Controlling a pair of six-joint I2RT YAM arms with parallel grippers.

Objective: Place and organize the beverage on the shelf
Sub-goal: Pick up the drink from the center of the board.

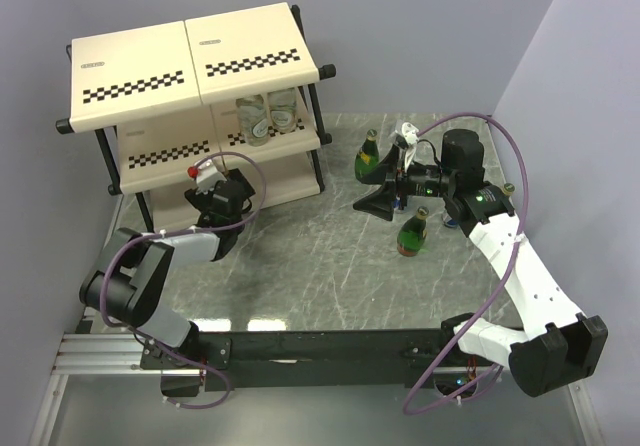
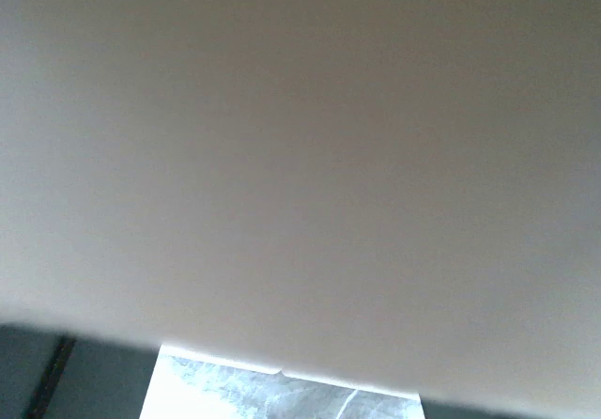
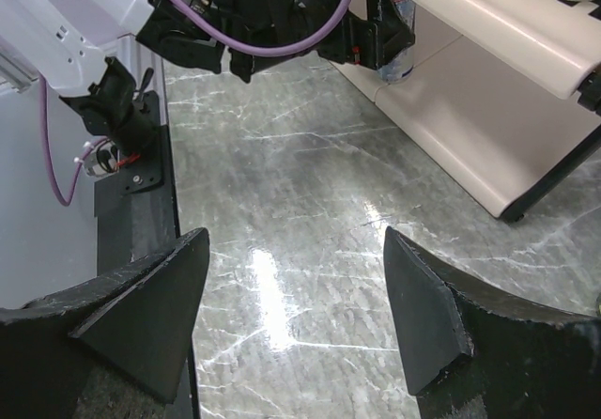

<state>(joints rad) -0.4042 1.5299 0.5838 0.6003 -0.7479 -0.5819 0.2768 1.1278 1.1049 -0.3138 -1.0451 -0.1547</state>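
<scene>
The shelf (image 1: 150, 56) stands at the far left of the grey marbled surface (image 1: 300, 266), with cream panels, checkered strips and a black tube frame. Two short clear bottles (image 1: 265, 116) stand side by side on the right half of its middle tier, under the top panel.

The left arm reaches in low toward the shelf's front. Its pincer (image 1: 205, 179) is at the edge of the lower tiers. Seen from the right wrist, it is wide open just beside the cream panels. The left wrist camera is up against a cream panel that fills almost its whole view in a blur. Only a sliver of the marbled surface shows at the bottom, and no fingers show there.

The right arm stretches across the right side. Its pincer (image 3: 296, 245) is released and well above the surface, and its two black fingers (image 3: 427, 306) are spread wide with only bare marble between them.

One green glass bottle (image 1: 368, 154) with a gold cap stands just behind that pincer. A second green bottle (image 1: 412, 234) stands just on the near side of the arm. The gold cap of a third bottle (image 1: 508, 188) pokes out on the far right side of the arm, and the rest of it is hidden.
</scene>
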